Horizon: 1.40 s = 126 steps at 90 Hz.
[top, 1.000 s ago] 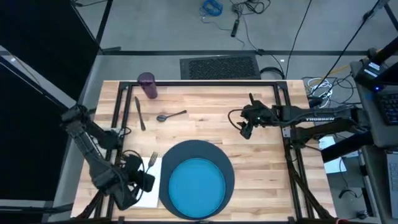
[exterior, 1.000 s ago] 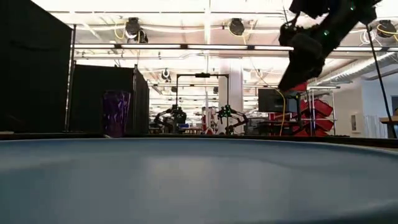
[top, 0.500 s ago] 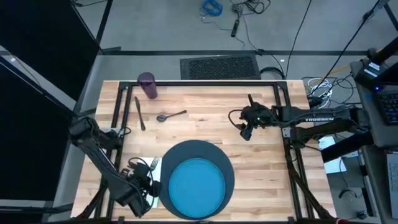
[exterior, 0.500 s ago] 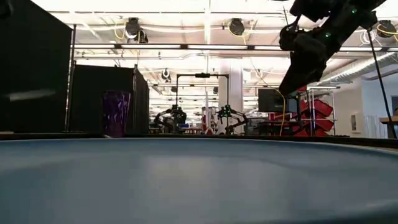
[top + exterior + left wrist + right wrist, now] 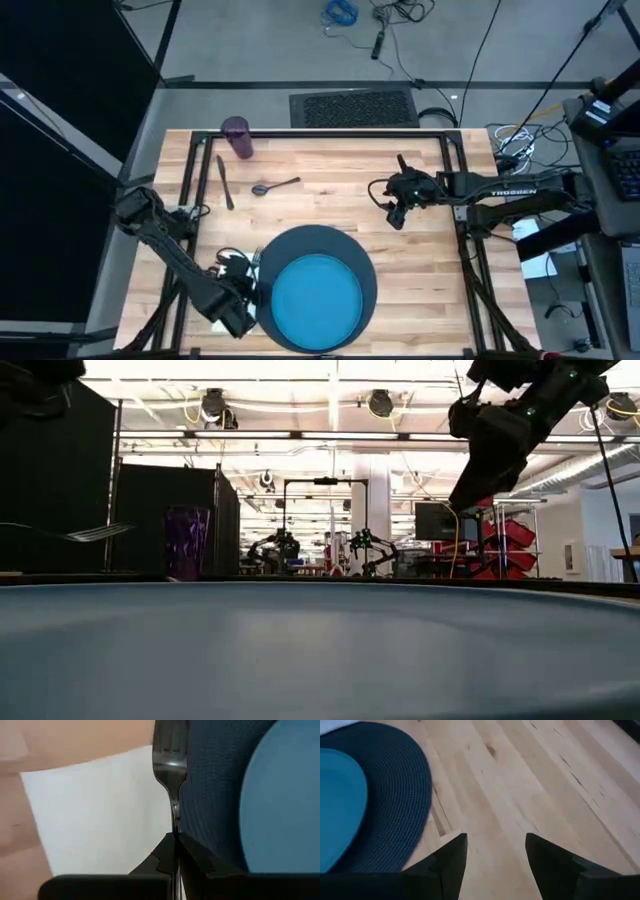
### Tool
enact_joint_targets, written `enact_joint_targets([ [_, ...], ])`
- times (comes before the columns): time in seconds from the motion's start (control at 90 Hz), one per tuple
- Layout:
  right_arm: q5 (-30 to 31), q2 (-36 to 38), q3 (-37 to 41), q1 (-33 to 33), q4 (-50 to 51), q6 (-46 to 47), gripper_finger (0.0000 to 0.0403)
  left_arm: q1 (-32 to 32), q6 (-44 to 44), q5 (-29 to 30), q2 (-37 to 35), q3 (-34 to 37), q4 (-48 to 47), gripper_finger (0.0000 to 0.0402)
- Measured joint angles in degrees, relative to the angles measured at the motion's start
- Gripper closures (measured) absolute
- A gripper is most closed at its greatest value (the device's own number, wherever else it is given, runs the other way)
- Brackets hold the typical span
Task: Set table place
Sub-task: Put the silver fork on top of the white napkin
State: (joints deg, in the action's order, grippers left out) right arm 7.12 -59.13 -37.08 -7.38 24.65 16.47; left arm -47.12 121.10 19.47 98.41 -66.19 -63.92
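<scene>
My left gripper [image 5: 240,288] is at the near left, beside the dark slate-blue mat [image 5: 362,262] that bears the bright blue plate [image 5: 318,298]. It is shut on the metal fork [image 5: 170,765], which hangs over the white napkin [image 5: 100,815] and the mat's edge. In the low view the fork [image 5: 92,532] floats level above the table. The purple cup [image 5: 237,137], knife [image 5: 224,182] and spoon [image 5: 275,186] lie on the table at the far left. My right gripper [image 5: 397,207] hovers open right of centre. My left gripper pinches the fork's handle [image 5: 174,822] between its two fingers, a little behind the tines. The fork runs on straight ahead of the fingers, in line with them. It is lifted clear and level, its tines out over the line where napkin and mat meet.
Black frame bars [image 5: 190,190] run along the left, far and right sides of the table. Bare wood [image 5: 420,270] lies right of the mat, under and beyond my right gripper [image 5: 492,855]. A floor grate [image 5: 353,106] sits beyond the far edge.
My left gripper has gone toward the table's right edge, up to the mat's left rim, carrying the fork. The fork, low over the napkin a second ago, now shows lifted and level in the low view.
</scene>
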Motion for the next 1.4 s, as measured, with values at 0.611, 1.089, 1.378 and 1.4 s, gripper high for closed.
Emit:
enact_joint_targets([
  [0.611,0.0,0.0,0.0,0.0,0.4,-2.6,0.0216,4.5,0.9,-2.9,-8.8,14.3,12.2,0.0401],
  [1.089,-1.2,0.0,0.0,0.0,1.3,-5.7,0.0216,7.9,1.6,-10.5,-17.7,15.7,0.4,0.0401],
  [1.378,-1.3,0.0,0.0,0.0,2.1,-5.6,0.0216,6.1,4.1,-19.5,-24.1,10.0,-13.5,0.0401],
  [1.4,-1.3,0.0,0.0,0.0,2.4,-5.5,0.0216,5.6,4.3,-20.4,-23.5,10.0,-12.4,0.0401],
])
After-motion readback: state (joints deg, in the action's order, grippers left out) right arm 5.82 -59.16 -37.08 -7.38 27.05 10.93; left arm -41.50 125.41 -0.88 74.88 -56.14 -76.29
